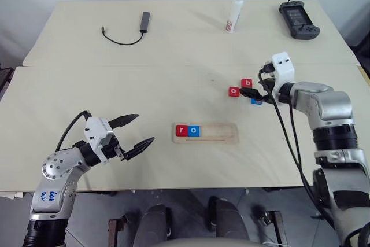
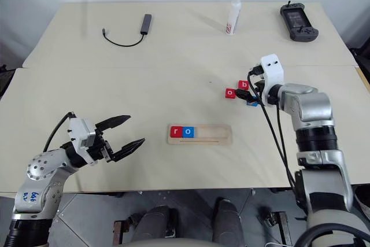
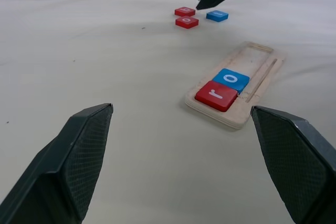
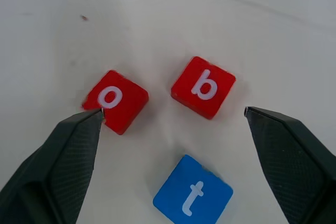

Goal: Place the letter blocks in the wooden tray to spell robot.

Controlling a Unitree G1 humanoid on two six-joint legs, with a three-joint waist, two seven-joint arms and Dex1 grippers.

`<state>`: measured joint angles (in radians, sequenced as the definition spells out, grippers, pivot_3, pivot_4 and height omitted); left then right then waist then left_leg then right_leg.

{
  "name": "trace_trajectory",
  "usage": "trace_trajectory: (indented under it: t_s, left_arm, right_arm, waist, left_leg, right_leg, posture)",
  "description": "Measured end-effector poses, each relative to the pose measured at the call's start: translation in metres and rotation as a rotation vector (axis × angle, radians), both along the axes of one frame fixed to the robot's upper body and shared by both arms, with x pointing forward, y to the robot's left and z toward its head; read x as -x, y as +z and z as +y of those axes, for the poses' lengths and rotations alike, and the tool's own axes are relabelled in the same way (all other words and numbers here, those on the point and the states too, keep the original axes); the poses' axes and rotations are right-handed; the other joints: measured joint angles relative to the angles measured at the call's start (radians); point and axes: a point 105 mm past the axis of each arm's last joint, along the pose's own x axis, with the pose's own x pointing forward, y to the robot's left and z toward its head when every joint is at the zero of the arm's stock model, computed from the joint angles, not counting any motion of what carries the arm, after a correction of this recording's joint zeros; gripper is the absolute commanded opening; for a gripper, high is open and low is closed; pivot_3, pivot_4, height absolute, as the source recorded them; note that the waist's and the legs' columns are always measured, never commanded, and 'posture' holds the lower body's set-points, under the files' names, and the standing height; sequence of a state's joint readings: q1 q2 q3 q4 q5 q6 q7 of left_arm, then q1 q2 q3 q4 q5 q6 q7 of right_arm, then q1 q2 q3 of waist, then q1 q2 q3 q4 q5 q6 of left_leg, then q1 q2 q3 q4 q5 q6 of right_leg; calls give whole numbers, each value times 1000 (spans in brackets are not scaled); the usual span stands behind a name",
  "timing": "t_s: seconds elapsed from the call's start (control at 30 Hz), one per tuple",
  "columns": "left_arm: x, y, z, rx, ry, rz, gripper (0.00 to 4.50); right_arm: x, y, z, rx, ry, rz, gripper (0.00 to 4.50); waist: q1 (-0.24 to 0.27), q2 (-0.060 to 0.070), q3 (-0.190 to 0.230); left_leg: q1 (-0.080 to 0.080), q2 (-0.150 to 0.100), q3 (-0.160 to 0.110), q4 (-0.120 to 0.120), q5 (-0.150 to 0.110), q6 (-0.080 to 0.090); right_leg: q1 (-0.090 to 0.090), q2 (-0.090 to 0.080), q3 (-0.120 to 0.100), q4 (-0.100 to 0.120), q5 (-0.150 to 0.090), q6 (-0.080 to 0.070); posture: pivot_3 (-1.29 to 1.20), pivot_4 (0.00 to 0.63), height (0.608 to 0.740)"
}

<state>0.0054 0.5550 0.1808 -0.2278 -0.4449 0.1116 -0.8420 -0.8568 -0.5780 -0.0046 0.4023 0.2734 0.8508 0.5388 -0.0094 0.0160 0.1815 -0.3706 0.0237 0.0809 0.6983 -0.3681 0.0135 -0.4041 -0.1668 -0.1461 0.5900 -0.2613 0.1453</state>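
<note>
The right gripper (image 4: 173, 124) hangs wide open over the red b block (image 4: 203, 86), which lies flat on the table beside the red o block (image 4: 116, 100) and blue t block (image 4: 193, 194). It looks light, rigid and thin, best pinched across opposite edges. The wooden tray (image 1: 225, 137) holds r and o; the left gripper (image 1: 139, 131) gapes empty.

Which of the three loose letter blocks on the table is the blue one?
The t block is the blue one. The loose o block and the b block beside it are both red.
</note>
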Motion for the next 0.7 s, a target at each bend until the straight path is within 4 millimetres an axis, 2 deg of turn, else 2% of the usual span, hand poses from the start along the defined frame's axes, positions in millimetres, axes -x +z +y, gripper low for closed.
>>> trace_trajectory:
  t_s: [0.2, 0.3, 0.43, 0.7]
  left_arm:
    - [0, 0, -2, -1, -8, 0, 4459]
    - [0, -1, -4, -1, -15, 3, 4459]
    - [0, -2, -6, -2, -22, 6, 4459]
    - [-1, 1, -8, -1, -29, -4, 4500]
  right_arm:
    - [-21, -2, -3, -44, -164, -3, 4500]
    - [-27, -11, -3, -56, -216, 7, 4500]
    - [-33, -12, -2, -43, -251, -14, 4500]
    - [-33, -13, 0, -33, -262, -21, 1794]
  waist:
    - [-4, 0, 0]
    - [-8, 0, 0]
    - [-19, 0, 0]
    - [-21, 0, 0]
  left_leg:
    - [-1, 0, 2, -1, 0, 0]
    - [-1, 0, 3, -1, 0, 0]
    - [-1, 0, 4, -1, 0, 0]
    - [0, 2, 8, -2, 0, 0]
  right_leg:
    - [-3, 0, 2, 1, 0, 0]
    - [-4, 0, 3, 1, 0, 0]
    - [-4, 0, 4, 1, 0, 0]
    - [-6, 2, 8, 2, 0, 0]
  posture:
    - [0, 150, 740]
    - [0, 150, 740]
    - [0, 150, 740]
    - [0, 150, 740]
